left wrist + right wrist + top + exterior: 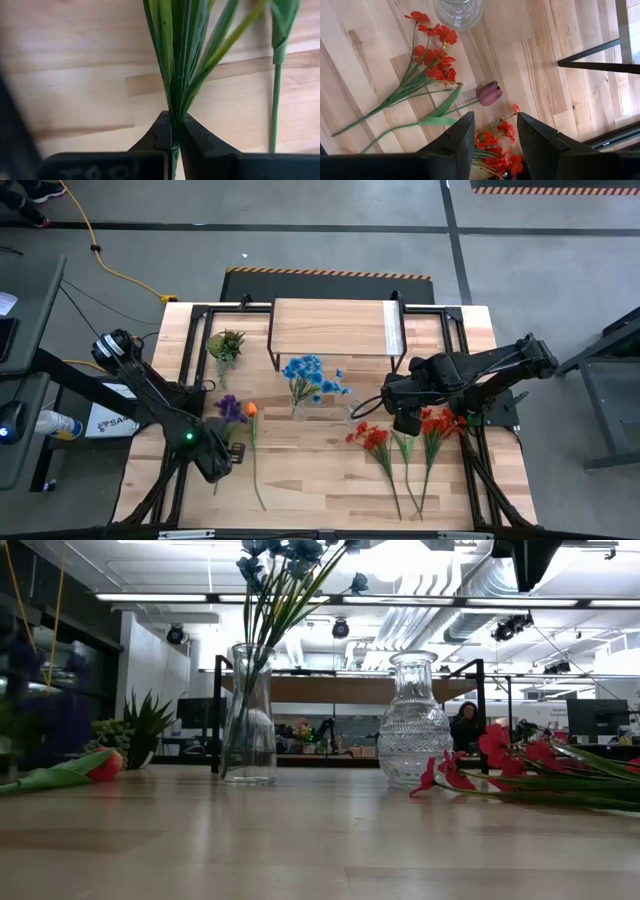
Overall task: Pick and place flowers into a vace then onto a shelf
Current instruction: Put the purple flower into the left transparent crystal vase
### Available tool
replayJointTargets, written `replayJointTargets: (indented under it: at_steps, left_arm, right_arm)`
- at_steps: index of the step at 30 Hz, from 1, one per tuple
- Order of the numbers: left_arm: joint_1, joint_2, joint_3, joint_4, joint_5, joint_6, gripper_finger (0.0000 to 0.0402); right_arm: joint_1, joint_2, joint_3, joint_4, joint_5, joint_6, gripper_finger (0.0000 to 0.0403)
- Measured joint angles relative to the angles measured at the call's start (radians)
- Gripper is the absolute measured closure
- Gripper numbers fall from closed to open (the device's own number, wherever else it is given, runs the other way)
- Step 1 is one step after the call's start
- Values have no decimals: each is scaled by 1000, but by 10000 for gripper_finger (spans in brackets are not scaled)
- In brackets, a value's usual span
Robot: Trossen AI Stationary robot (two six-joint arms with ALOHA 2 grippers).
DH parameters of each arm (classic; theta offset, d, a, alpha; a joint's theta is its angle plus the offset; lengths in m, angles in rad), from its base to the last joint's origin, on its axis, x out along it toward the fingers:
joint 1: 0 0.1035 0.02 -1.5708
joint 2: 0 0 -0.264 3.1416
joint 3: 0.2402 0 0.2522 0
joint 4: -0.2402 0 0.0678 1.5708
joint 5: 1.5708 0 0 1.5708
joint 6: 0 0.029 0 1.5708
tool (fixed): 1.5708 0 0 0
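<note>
Your left end effector [172, 135] is clamped tight on the purple flower's stem bundle [175, 75], near the front-left of the worktop [320, 470]. The stems run out sideways from the fingertips, so the long axis is crosswise to the end effector, and in the high view the purple bloom [230, 408] sits toward the vases from the grip. The next move, I'd judge, turns on this: the clear vase holding blue flowers [249, 715] lies fwd and to the right of that left end effector, toward worktop centre, and the stem has to come upright w/ the cut end down before it can enter the neck. Left arm is the nearer one for that vase. Your right end effector [492, 137] hangs w/ its fingers well apart and nothing between them, above the red sprays on the right side. The maroon tulip [489, 93] lies just ahead of it, stem running crosswise to the finger gap, so it's the nearer arm for the red lot and for the cut-glass vase [414, 720], which looks empty. Counts: 2 vases; 1 blue bunch [310, 375], already in a vase; 1 purple flower in hand; 1 orange tulip [251, 410] flat beside it; 2 red sprays [375, 438] as best I can count; 1 maroon tulip. 1 shelf [335, 328] at the back, nothing on it yet; 1 small spiky plant [226, 344] to its left.
</note>
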Motion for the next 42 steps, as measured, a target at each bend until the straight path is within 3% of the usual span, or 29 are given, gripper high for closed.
replayJointTargets:
  at_steps: [6,12,20,31,37,42]
  left_arm:
    - [0,-3,232,-335,-30,5,355]
    - [0,-4,494,-688,-169,8,355]
    - [13,-33,613,-686,-513,169,355]
    - [13,-47,680,-685,-813,305,355]
    - [13,-71,792,-684,-977,472,355]
    - [13,-82,946,-685,-1089,703,355]
  right_arm:
    - [0,0,0,0,8,-18,263]
    - [0,0,0,0,8,-20,263]
    - [0,0,0,0,8,0,263]
    - [0,0,0,1,8,6,263]
    - [0,0,0,1,4,7,263]
    - [0,0,0,1,4,7,263]
